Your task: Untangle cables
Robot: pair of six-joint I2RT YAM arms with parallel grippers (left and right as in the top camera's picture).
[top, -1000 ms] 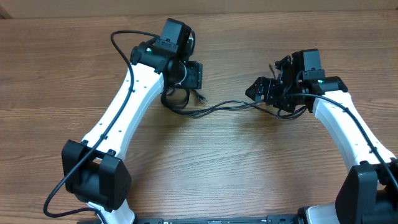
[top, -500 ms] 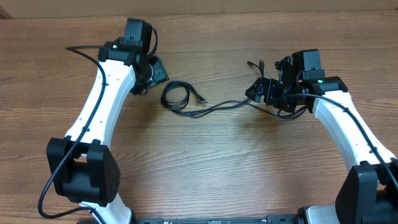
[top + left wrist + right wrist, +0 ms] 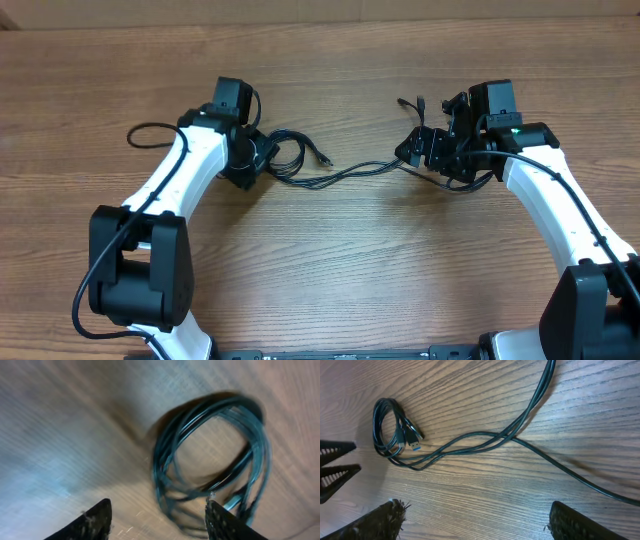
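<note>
The cables are thin black cords on the wooden table. A small coil (image 3: 290, 160) lies left of centre, with a plug end (image 3: 322, 157) beside it. Two strands (image 3: 360, 171) run right from the coil to under my right gripper (image 3: 428, 148), and two more plug ends (image 3: 412, 102) stick up behind it. My left gripper (image 3: 250, 160) is open at the coil's left edge. The blurred left wrist view shows the coil (image 3: 210, 455) just ahead of the open fingers (image 3: 160, 522). The right wrist view shows the coil (image 3: 390, 425), the crossing strands (image 3: 495, 440) and my open, empty fingers (image 3: 480, 522).
Thicker black arm cables (image 3: 145, 132) loop from the left arm and along the right arm (image 3: 560, 180). A pale wall edge (image 3: 320, 8) runs along the back of the wooden table (image 3: 350, 260). The left gripper's fingertips (image 3: 335, 467) show at the right wrist view's left edge.
My left arm swung left off the coil, uncovering it, then came back down to the coil's left edge. The right arm has not moved, but the plug ends behind its gripper have shifted left.
</note>
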